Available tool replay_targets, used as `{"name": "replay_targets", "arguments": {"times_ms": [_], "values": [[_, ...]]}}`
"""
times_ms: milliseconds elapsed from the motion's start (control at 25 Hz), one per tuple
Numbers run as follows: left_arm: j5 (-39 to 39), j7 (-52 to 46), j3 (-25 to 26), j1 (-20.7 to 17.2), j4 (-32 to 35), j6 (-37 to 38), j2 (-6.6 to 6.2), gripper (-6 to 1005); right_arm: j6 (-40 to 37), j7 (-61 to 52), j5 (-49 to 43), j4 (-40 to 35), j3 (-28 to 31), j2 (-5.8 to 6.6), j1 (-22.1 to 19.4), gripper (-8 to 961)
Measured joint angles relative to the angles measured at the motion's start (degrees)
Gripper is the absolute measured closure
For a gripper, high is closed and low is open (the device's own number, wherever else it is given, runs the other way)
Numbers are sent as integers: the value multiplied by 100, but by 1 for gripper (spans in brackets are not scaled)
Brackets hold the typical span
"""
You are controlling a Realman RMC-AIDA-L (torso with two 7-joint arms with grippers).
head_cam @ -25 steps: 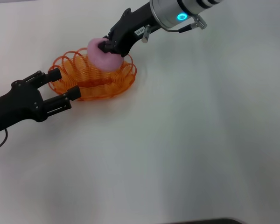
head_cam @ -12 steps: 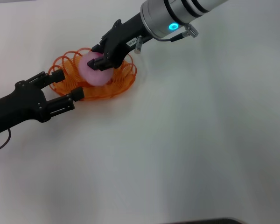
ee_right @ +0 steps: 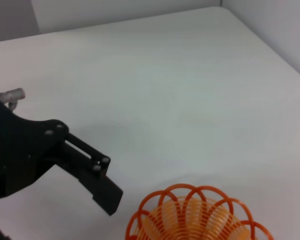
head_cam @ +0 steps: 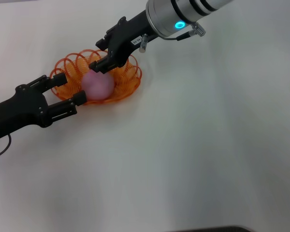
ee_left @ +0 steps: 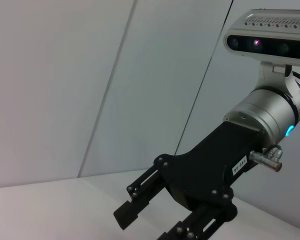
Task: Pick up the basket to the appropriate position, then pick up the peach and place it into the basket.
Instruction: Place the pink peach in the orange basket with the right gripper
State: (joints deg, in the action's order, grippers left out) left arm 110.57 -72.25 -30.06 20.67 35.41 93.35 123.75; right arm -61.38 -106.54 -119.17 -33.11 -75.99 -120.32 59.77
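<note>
We log the peach lying inside the orange wire basket, toward the side nearest the left arm, on the white table. The right gripper hangs just above the peach with its fingers spread and nothing between them; whether a fingertip touches the fruit is hard to say from the head view, but the hold looks let go. The left gripper sits at the basket's near rim, its two fingers apart, both held above the wire.

Step in hand, as we judge it: clearing the right arm after the drop. To do it well we lift the right gripper straight up before swinging away, so a spread finger does not hook a scalloped loop and drag the basket or roll the peach out. The basket is shallow and the fruit round, so we hold the left gripper steady until the right is clear, then back it off above the table without nudging the rim.
</note>
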Motion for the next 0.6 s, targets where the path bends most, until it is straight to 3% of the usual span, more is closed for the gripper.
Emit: {"name": "replay_targets", "arguments": {"times_ms": [320,600], "values": [[0,-8,0,16,0,42,-7,156,103,-56,120,34,4,0,-23,320],[0,-17,0,6,0,49,-9,155,112,-15,207,3,-8,9,-103,104]]}}
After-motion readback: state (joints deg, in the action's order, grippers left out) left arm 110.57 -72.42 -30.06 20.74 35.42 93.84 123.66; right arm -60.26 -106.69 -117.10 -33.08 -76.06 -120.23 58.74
